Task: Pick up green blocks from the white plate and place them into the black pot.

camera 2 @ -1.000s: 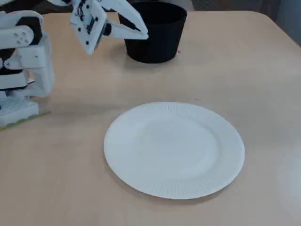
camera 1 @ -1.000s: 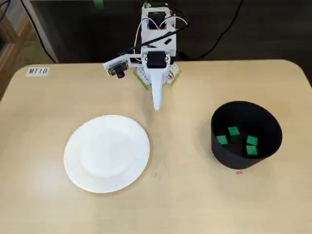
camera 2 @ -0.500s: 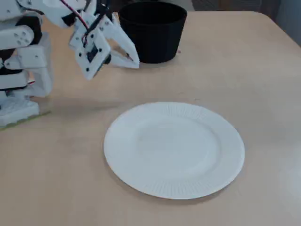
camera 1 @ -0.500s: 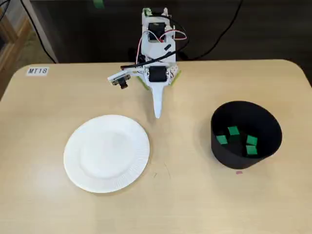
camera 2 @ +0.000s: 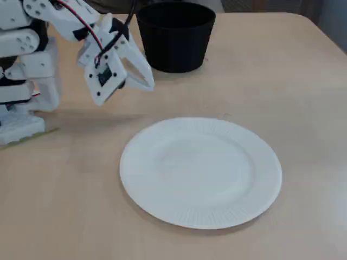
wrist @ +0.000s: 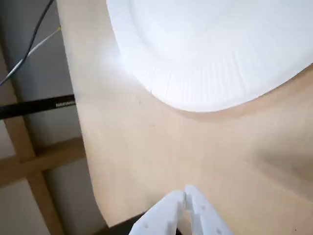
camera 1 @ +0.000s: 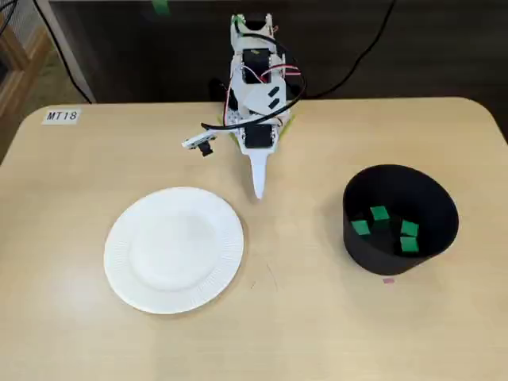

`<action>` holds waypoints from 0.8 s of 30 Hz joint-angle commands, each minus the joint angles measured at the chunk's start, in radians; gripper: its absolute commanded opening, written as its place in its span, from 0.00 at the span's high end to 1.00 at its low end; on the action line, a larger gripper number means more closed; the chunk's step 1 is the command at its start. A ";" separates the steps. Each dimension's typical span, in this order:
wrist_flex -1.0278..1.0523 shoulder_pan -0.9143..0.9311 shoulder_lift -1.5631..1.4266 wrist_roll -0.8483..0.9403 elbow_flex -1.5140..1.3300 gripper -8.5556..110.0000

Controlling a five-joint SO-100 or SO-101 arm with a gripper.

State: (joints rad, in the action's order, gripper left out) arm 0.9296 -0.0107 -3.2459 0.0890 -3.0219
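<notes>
Wrist view and both fixed views agree: the white plate (camera 1: 173, 250) is seen bare, with no green block on it. Four green blocks (camera 1: 379, 213) are seen on the floor of the black pot (camera 1: 394, 184), which stands near the right edge of the table (camera 1: 79, 167) in the top-down fixed view. The plate lies toward the left, nearer the front edge. The gripper (wrist: 185, 194) is held with its fingers pressed together and nothing between them. It is poised above bare table between plate and pot, close to the arm's base at the far edge. The task is judged complete as far as can be seen. Every visible block is in the pot and nothing is left to fetch. Only parking of the arm may be outstanding.
</notes>
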 commanded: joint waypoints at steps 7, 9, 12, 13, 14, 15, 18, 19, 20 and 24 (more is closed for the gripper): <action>-0.008 0.003 -0.008 0.002 0.002 0.95; -0.008 0.003 -0.008 0.002 0.002 0.95; -0.008 0.003 -0.008 0.002 0.002 0.95; -0.008 0.003 -0.008 0.002 0.002 0.95; -0.008 0.003 -0.008 0.002 0.002 0.95; -0.008 0.003 -0.008 0.002 0.002 0.95; -0.008 0.003 -0.008 0.002 0.002 0.95; -0.008 0.003 -0.008 0.002 0.002 0.95; -0.008 0.003 -0.008 0.002 0.002 0.95; -0.008 0.003 -0.008 0.002 0.002 0.95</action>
State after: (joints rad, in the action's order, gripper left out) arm 0.9296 -0.0107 -3.2459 0.0890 -3.0265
